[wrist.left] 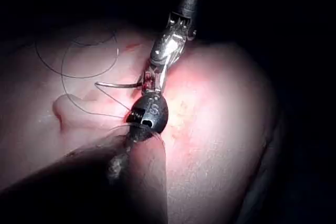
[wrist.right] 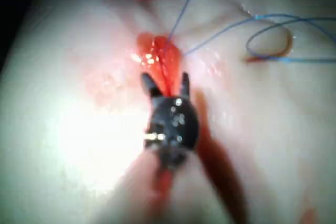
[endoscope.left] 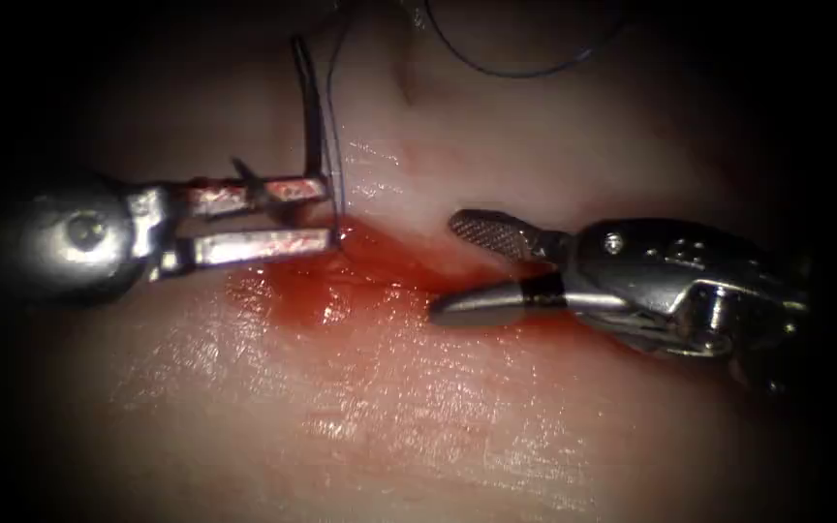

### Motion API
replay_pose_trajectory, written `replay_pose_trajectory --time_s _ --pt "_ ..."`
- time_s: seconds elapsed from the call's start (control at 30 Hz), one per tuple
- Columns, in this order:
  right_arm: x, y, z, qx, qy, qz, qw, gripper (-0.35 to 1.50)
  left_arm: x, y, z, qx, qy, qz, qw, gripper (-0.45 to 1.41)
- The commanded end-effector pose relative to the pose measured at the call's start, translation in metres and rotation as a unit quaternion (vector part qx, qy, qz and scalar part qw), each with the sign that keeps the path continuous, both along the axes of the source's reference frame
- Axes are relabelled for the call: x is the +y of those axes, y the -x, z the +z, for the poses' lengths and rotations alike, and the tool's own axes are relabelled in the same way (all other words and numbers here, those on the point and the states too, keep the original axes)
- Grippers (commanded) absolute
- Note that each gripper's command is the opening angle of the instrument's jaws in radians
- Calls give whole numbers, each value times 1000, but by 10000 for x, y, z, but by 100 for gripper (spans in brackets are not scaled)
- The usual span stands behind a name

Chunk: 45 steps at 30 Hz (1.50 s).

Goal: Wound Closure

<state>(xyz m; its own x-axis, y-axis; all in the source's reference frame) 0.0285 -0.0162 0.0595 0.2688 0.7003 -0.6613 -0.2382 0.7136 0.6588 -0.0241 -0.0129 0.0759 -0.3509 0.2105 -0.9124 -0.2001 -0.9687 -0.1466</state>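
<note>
On the tissue (endoscope.left: 389, 407) the cut (endoscope.left: 409, 276) lies wet with red fluid (endoscope.left: 322, 291). My left tool (endoscope.left: 329, 215) comes in from the left, its jaws open at the cut's left end. The dark curved needle (endoscope.left: 312, 107) rises from the tip of its upper jaw toward the far side; I cannot tell whether the jaw touches it or whether its end is in the tissue. Thread (endoscope.left: 337, 145) runs beside the needle down past the jaw tips. My right tool (endoscope.left: 443, 268) is open over the cut's right part and holds nothing. The left wrist view shows the needle (wrist.left: 115, 84) sticking out sideways.
Loose thread loops (endoscope.left: 515, 70) lie on the far tissue, seen also as loops (wrist.left: 79, 74) and blue strands (wrist.right: 262, 40). In the right wrist view the right tool (wrist.right: 165, 80) straddles the red fluid (wrist.right: 157, 56).
</note>
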Motion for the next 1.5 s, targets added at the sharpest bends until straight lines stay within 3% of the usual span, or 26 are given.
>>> replay_pose_trajectory --time_s 0.03,0.2,0.37,0.83,1.13,1.5 --pt "-8 -4 5 1 -1 -2 1000 61 -3 5 5 -2 2 -1 1000 -45" --pt "-7 1 6 1 -1 -3 1000 49 6 4 1 -5 46 -16 999 -45" --pt "-5 3 7 5 -2 -6 1000 51 0 13 7 5 77 -26 997 -45" --pt "17 -10 -2 28 -90 26 995 46 -81 44 76 25 104 35 994 -45" --pt "17 -8 -5 40 -137 18 990 37 -88 45 88 47 116 55 991 -45" --pt "9 -2 -6 41 -141 8 989 39 -91 44 95 59 123 59 989 -45"
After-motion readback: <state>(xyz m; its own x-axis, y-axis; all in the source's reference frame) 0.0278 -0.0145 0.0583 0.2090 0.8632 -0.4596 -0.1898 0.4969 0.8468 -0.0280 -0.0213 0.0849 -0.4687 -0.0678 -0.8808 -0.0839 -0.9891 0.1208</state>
